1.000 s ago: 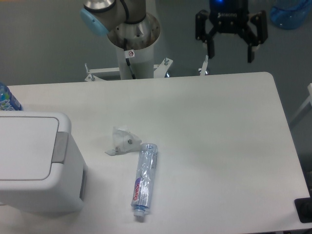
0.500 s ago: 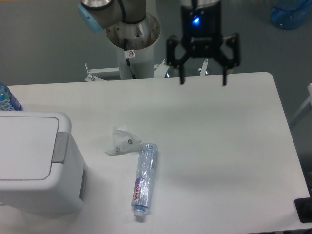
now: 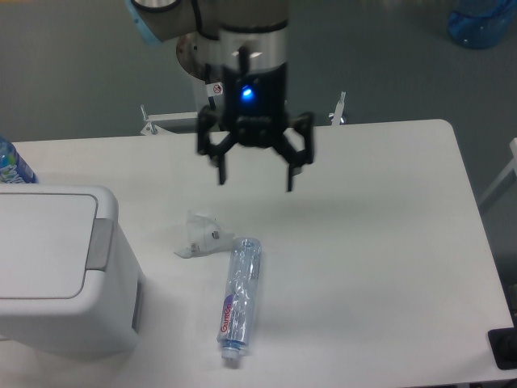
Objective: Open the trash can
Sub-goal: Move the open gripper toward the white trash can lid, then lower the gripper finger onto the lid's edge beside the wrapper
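Observation:
The trash can is a large boxy white bin at the table's left front, its flat lid down, with a grey push tab on its right edge. My gripper is open, fingers pointing down, over the middle of the table's far half, well to the right of the trash can and above the bottle. It holds nothing.
A clear crushed plastic bottle lies on the table right of the trash can. A crumpled clear wrapper lies just above it. A blue bottle stands at the left edge behind the trash can. The arm's base stands behind the table.
My gripper has moved left and down toward the table's middle, from beyond the far right edge. It stays open. Trash can, bottle and wrapper have not moved.

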Available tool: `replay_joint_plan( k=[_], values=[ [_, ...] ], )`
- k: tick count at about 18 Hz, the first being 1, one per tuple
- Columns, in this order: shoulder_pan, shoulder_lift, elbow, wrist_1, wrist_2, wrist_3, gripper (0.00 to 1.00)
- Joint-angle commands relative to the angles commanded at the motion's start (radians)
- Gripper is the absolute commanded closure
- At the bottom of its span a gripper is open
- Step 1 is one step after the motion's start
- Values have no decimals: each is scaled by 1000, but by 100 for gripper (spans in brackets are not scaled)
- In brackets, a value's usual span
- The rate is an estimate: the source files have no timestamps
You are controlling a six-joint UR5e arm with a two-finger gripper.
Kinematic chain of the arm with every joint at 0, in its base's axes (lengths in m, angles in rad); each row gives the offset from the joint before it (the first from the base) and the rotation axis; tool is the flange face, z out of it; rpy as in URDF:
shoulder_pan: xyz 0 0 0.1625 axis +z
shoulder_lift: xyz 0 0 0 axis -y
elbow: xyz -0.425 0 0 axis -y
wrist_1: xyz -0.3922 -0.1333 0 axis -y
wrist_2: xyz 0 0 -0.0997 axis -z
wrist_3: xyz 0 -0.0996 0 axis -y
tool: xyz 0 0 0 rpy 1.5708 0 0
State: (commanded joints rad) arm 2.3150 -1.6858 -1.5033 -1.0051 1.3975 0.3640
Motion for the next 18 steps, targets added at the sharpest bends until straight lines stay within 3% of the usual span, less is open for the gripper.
replay_joint_plan(
  k=[2, 5, 18],
  values=[
    [-28, -15, 0, 37, -29, -68, 0],
    [-31, -18, -2, 43, -83, -146, 0],
    [-100, -68, -6, 63, -120, -172, 0]
  ],
)
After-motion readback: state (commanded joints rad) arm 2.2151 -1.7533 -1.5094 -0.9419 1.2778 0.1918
